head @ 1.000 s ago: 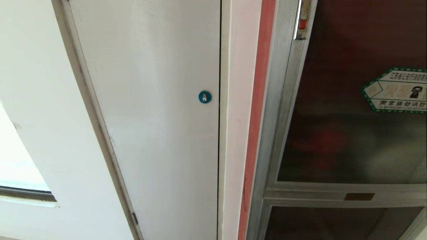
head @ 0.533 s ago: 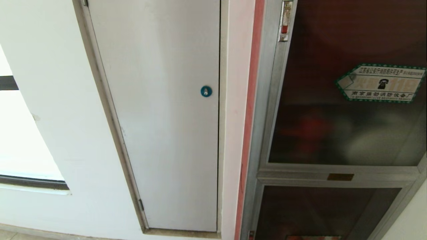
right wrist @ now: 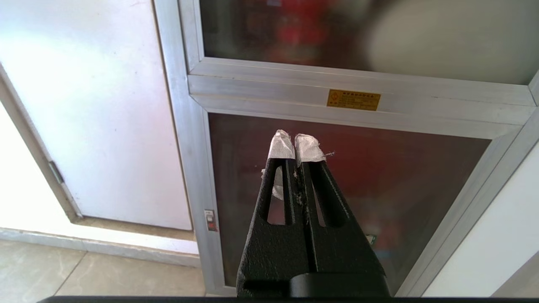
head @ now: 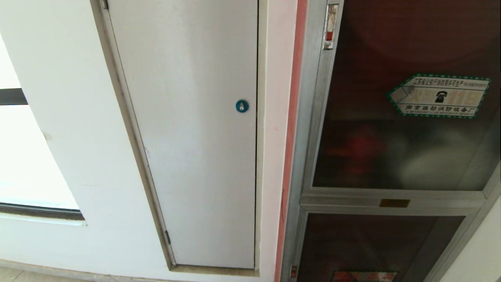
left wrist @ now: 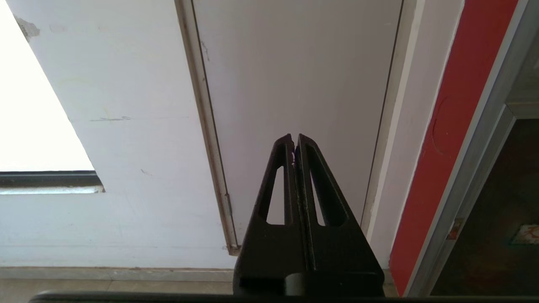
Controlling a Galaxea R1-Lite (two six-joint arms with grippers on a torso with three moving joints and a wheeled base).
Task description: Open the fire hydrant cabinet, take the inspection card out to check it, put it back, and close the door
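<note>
Left gripper (left wrist: 295, 141): nearest item in the left wrist view, lower centre of frame. Black fingers pressed together, nothing between them. Points toward the grey-white panel door (left wrist: 294, 84), apart from it.

Right gripper (right wrist: 297, 145): nearest item in the right wrist view, lower centre of frame. Black fingers with white wrapping on the tips, closed together, holding nothing. Seen in front of the lower glass door (right wrist: 358, 181), not touching it.

Neither gripper appears in the head view.

Floor (right wrist: 84, 273): pale tiles, lower left of the right wrist view.

Grey-white panel door (head: 188, 129): centre of the head view, set in a white wall (head: 70, 117). Blue round lock (head: 242, 105) near its right edge, mid-height.

Red strip (head: 291, 137): runs top to bottom between the white door surround and the cabinet's frame.

Fire hydrant cabinet (head: 311, 117): right side of the head view, silver metal frame. Shut.

The door (head: 391, 149): dark tinted glass, upper right of the head view, closed. Green-bordered hexagonal sticker (head: 438, 96) at upper right of the glass. Small red-marked latch (head: 330, 26) on its left frame, near the top edge. Blurred red and pale shapes show behind the glass.

Yellow plate (right wrist: 353, 99): on the crossbar between the upper and lower glass.

Inspection card: cannot be made out behind the tinted glass.
</note>
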